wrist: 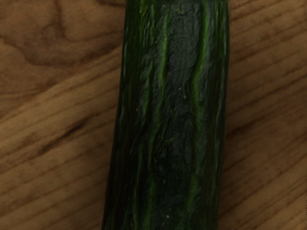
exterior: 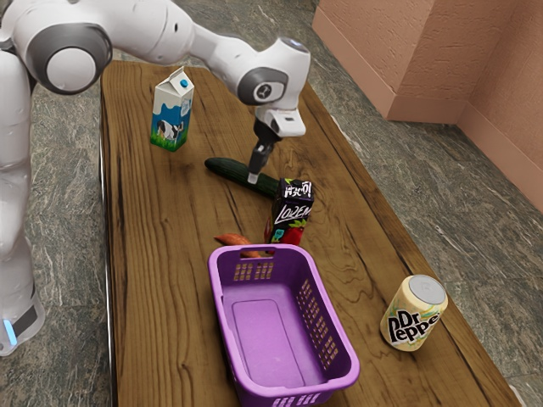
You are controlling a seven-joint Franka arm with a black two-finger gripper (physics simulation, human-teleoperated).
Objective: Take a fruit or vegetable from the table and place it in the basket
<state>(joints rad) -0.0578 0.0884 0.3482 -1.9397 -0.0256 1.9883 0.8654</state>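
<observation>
And here we are, gripper down at the cucumber, which lies on the table beyond the purple basket and well apart from it! Are the jaws spread or pinching? Can't tell from here.

Now, the handling: this looks like a long, firm customer, moderately heavy, probably slick despite those ridges (nobody wants a cucumber swinging like a pendulum). I'd squeeze squarely across its width, near mid-length, steady but not crushing; too near one end and it could tip or twist.

To the containers! The basket stands upright, open-topped, its floor on display and the cucumber outside it. Just beyond its far rim stands the dark juice carton, a likely bump on the way over, so lift first. An orange vegetable lies right by that rim too. Off to the basket's side at the exterior view's right, the drink can; well beyond the basket, the milk carton, contents out of sight.
</observation>
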